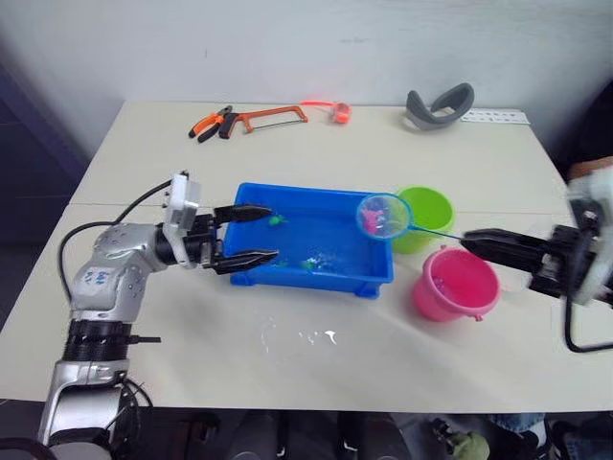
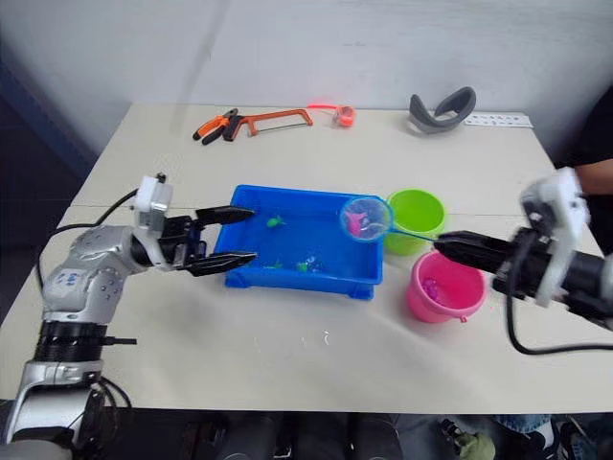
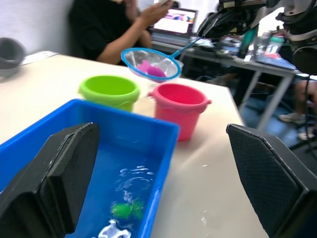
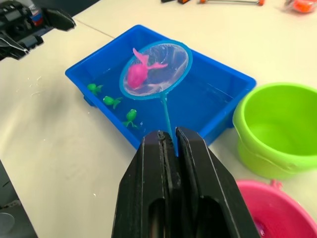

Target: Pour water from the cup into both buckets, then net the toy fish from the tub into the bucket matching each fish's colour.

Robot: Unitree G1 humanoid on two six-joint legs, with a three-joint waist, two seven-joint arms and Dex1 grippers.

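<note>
On beige table (image 1: 287,364) (water-splashed) | tools (image 1: 247,120) by white wall (image 1: 287,48)

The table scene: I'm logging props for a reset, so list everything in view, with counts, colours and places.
Tub: one, blue, table centre.
Net: one, light blue rim, above tub's right end, holding one pink fish.
Green fish: three, in tub.
Buckets: lime green and pink, right of tub.
Hacksaw, pliers: orange, far edge.
Headset: grey, far edge.
Left gripper: open, at tub's left end.
Right gripper: shut on net handle.
</note>
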